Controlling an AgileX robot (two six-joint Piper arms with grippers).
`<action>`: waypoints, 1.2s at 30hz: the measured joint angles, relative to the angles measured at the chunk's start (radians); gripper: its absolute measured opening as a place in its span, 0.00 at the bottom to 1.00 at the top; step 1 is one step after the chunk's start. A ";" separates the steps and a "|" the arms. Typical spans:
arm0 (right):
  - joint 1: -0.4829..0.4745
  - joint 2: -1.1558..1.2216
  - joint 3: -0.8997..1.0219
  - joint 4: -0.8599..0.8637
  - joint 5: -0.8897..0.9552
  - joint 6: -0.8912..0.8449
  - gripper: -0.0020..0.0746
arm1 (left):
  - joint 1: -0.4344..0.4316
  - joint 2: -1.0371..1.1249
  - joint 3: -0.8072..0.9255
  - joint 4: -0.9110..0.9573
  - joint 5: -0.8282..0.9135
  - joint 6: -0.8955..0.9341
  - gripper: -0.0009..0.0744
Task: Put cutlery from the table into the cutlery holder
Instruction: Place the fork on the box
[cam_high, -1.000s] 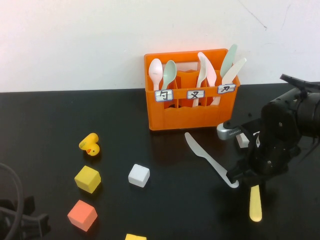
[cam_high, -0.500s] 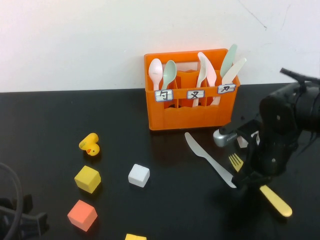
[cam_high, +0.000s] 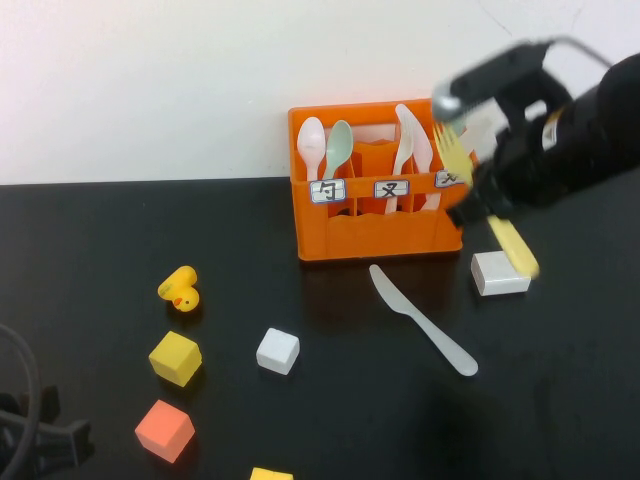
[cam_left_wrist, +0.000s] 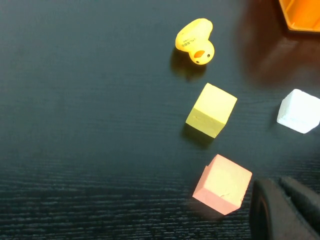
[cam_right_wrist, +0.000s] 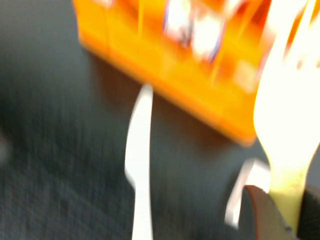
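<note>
The orange cutlery holder (cam_high: 380, 232) stands at the back of the black table (cam_high: 90, 250) with spoons (cam_high: 312, 142) and other utensils upright in it. My right gripper (cam_high: 480, 200) hangs in the air at the holder's right end, shut on a yellow fork (cam_high: 514, 248) whose tines point up beside the right-hand compartment. The right wrist view shows the fork (cam_right_wrist: 286, 115) between that gripper's (cam_right_wrist: 289, 212) fingers, with the holder (cam_right_wrist: 165, 55) beyond it. A white knife (cam_high: 422, 320) lies flat in front of the holder. My left gripper (cam_left_wrist: 275, 182) hangs in the air at the near left, empty, beside a pink cube (cam_left_wrist: 222, 184).
A white block (cam_high: 500, 273) sits right of the knife, under the fork's handle. A yellow duck (cam_high: 180, 289), a yellow cube (cam_high: 175, 358), a white cube (cam_high: 277, 351) and the pink cube (cam_high: 164, 430) are scattered on the left half.
My right gripper closed on the yellow fork at the near right, then lifted it up and back to the holder's right end. The white block it hid now shows.
</note>
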 joint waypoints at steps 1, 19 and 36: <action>0.000 -0.002 0.000 0.000 -0.045 -0.001 0.19 | 0.000 0.000 0.000 0.000 0.000 0.000 0.01; 0.000 0.141 -0.009 0.028 -0.849 0.026 0.19 | 0.000 0.000 0.001 0.018 0.000 0.000 0.01; 0.000 0.289 -0.042 0.030 -0.983 0.102 0.19 | 0.000 0.000 0.001 0.022 0.000 0.000 0.01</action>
